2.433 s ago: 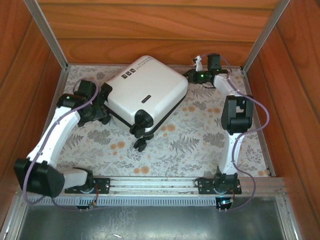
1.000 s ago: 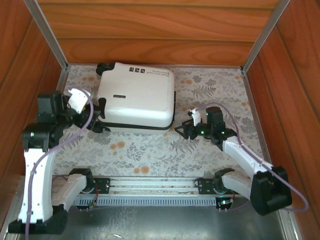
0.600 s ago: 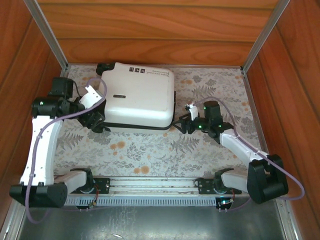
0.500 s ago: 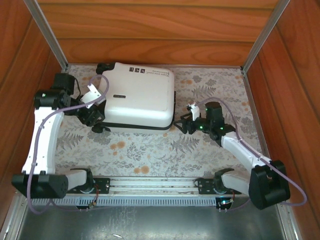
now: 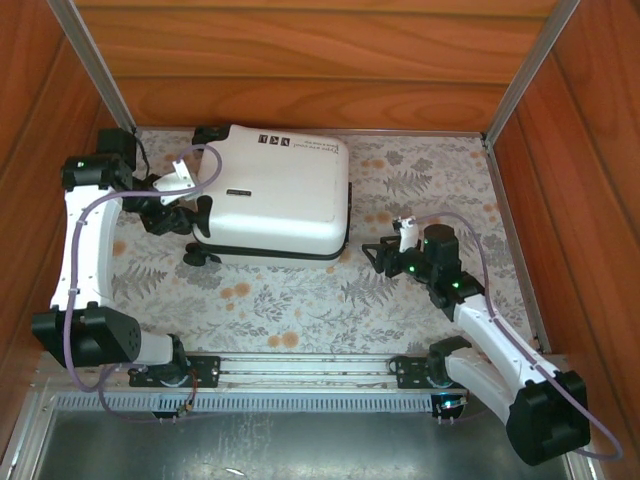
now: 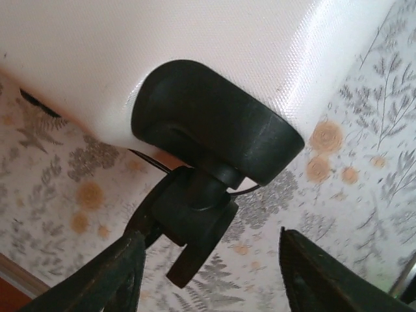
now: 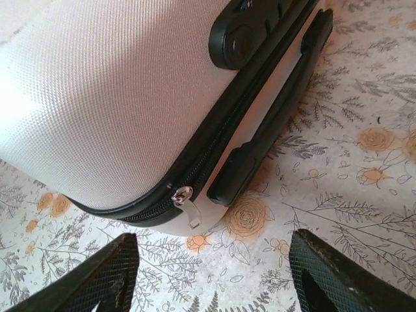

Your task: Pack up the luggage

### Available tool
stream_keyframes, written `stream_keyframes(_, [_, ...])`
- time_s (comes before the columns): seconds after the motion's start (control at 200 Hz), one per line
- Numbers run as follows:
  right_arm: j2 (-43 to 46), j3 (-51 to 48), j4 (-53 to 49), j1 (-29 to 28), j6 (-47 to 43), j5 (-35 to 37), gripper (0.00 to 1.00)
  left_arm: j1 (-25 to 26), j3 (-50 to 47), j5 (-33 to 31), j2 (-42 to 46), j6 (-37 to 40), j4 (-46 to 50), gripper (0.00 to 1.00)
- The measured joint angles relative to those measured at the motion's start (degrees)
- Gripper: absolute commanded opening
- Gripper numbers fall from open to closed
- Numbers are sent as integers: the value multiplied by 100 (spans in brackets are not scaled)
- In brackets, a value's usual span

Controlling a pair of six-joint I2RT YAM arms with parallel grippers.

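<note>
Wood-panelled walls (image 5: 320, 60) on three sides of a floral-print tabletop (image 5: 300, 300), seen from above. Lying flat at the back left of it, closed, a white hard-shell suitcase (image 5: 275, 195), with label marks (image 5: 272, 141) toward the back wall and black wheels (image 5: 197, 257) at its left end. Right at that left end, between the far wheel and the near one, the left gripper (image 5: 178, 215). Just off the suitcase's near right corner, not touching, the right gripper (image 5: 378, 256), pointed at the shell.

Through the left wrist camera: white textured shell across the top, a black wheel housing (image 6: 214, 123) set into its corner, a caster wheel (image 6: 195, 218) hanging from the housing. Jaws parted, one finger (image 6: 110, 276) close against the wheel's side, the other well clear of it. Wheel sitting in the gap, not clamped. Cannot tell whether the nearer finger actually touches.

Through the right wrist camera: rounded corner of the suitcase, a black zipper line (image 7: 214, 143) along the seam, a silver zipper pull (image 7: 186, 203) dangling near the corner. Below the seam a long black side handle (image 7: 273, 117), above it a rounded black fitting (image 7: 244, 32). Jaws spread wide, both fingers low in view, bare floral cloth between them, nothing held.
</note>
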State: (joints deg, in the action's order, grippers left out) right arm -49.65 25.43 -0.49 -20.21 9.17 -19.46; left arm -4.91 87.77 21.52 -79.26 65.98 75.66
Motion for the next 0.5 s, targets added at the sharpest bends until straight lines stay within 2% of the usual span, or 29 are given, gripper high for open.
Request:
stream_keyframes(0.22, [63, -9, -76, 0, -2, -11, 65, 149, -297, 2, 2, 752, -125, 56])
stream_keyframes(0.34, [70, -9, -109, 0, -2, -15, 66, 192, -428, 4, 2, 951, -223, 63])
stream_keyframes(0.5, [85, -9, -168, -2, 15, -15, 67, 199, -479, -42, -46, 1067, -400, 67])
